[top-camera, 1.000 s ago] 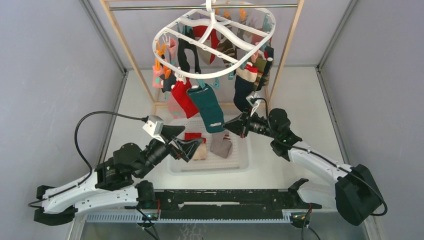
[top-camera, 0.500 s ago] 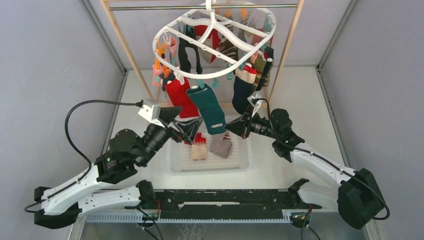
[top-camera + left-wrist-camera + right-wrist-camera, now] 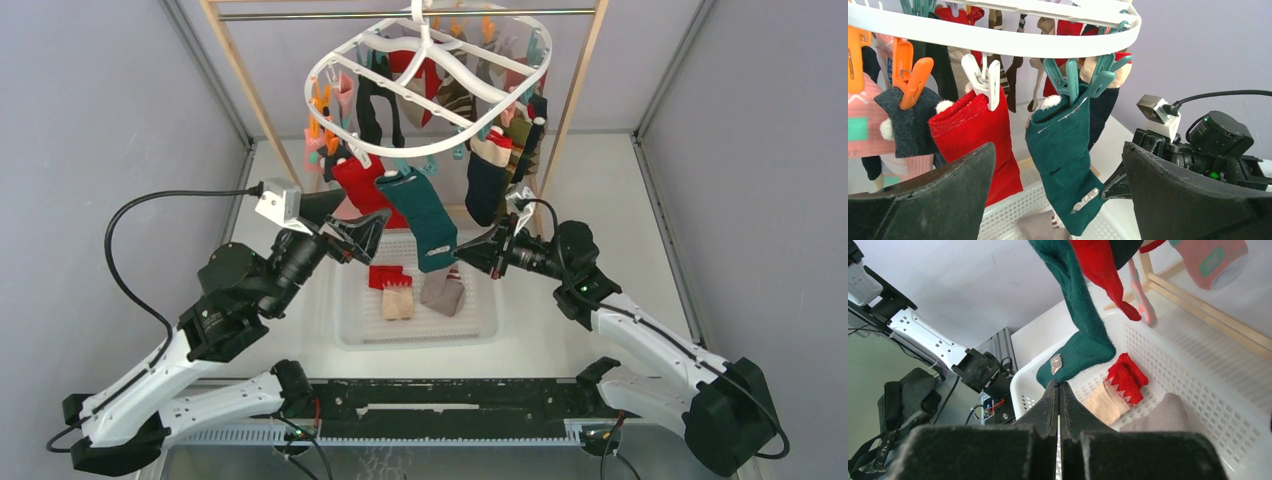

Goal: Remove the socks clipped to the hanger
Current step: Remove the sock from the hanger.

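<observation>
The hanger (image 3: pixel 998 44) hangs from the top bar of a wooden rack (image 3: pixel 250 110), high over the worktop (image 3: pixel 590 200). Many socks (image 3: pixel 482 178) are clipped all around its white ring.

At the near side of the hanger, a green sock (image 3: pixel 1063 155) hangs from a teal clip (image 3: pixel 1068 82). A red sock (image 3: pixel 973 135) hangs next to it from a white clip (image 3: pixel 983 75).

The left hand (image 3: pixel 360 226) is up close under the near side of the hanger. It is spread as wide as it goes and has nothing in it. From its own camera, the green sock hangs in the gap between its two fingers, and the red sock is over the left finger.

The right hand (image 3: pixel 1058 386) is lower, below the right part of the hanger. Its fingers are pressed flat together with the edge of the green sock's toe between their tips.

Under the hanger sits a white basket (image 3: pixel 420 342). In it lie a red and tan sock (image 3: pixel 392 290) and a grey sock (image 3: pixel 442 292).
</observation>
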`<move>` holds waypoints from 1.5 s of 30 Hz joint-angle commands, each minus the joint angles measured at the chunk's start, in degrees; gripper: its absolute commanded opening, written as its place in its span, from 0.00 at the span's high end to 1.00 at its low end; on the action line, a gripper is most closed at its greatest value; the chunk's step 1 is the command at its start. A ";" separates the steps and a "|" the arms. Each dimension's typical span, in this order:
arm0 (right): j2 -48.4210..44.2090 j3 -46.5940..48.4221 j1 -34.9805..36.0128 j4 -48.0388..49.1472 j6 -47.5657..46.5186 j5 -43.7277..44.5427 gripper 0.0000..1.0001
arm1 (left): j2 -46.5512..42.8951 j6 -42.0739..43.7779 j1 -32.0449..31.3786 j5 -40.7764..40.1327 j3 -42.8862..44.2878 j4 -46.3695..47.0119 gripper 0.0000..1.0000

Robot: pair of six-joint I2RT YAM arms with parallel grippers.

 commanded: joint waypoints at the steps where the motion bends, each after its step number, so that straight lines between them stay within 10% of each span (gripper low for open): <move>1: -1.95 2.75 -0.50 0.04 -0.47 -1.03 1.00 | 0.51 1.13 1.54 4.38 2.34 2.18 0.00; 45: -4.43 3.70 -2.19 -6.32 -3.28 -2.93 1.00 | 10.62 -3.40 20.08 40.08 3.59 17.87 0.01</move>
